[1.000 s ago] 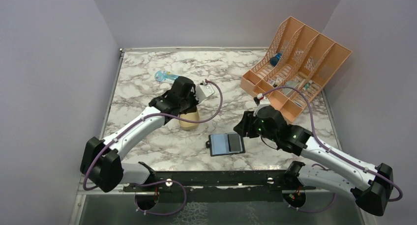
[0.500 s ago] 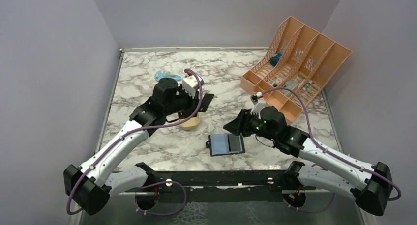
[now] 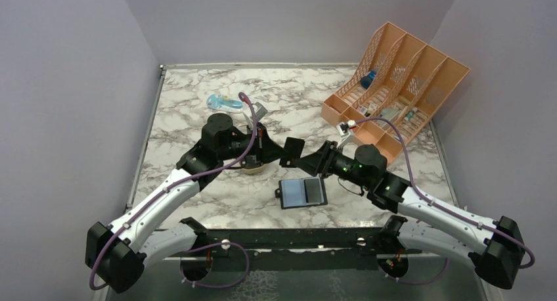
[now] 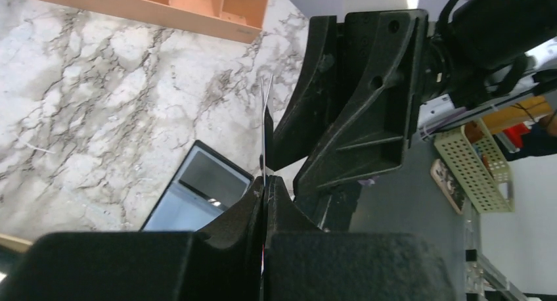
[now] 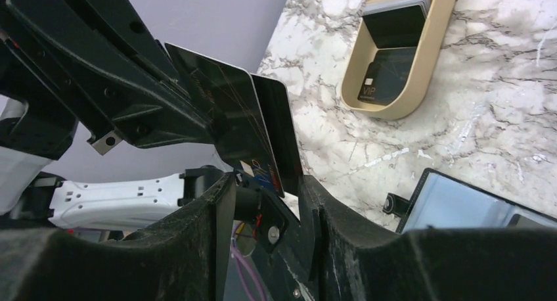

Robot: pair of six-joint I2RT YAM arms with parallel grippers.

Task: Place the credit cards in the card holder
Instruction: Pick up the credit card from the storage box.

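My left gripper (image 3: 279,150) is shut on dark credit cards (image 3: 293,152) and holds them above the table; two seem to overlap (image 5: 230,114). In the left wrist view they show edge-on (image 4: 266,110) above the left gripper (image 4: 266,183). My right gripper (image 3: 304,162) faces them from the right. It is open (image 5: 266,199), its jaws on either side of the cards' lower end with gaps showing. The card holder (image 3: 302,192) lies open on the table below, blue-grey faces up (image 5: 460,199). More cards stand in the gold tin (image 5: 394,58).
The gold tin (image 3: 252,169) sits mostly under my left arm. A clear blue object (image 3: 222,103) lies at the back left. An orange slotted organiser (image 3: 420,68) holding small items stands at the back right. Grey walls close in three sides.
My left arm has lifted the cards out of the tin and swung them right. The right gripper has moved left and up to meet them, its jaws narrowing slightly.
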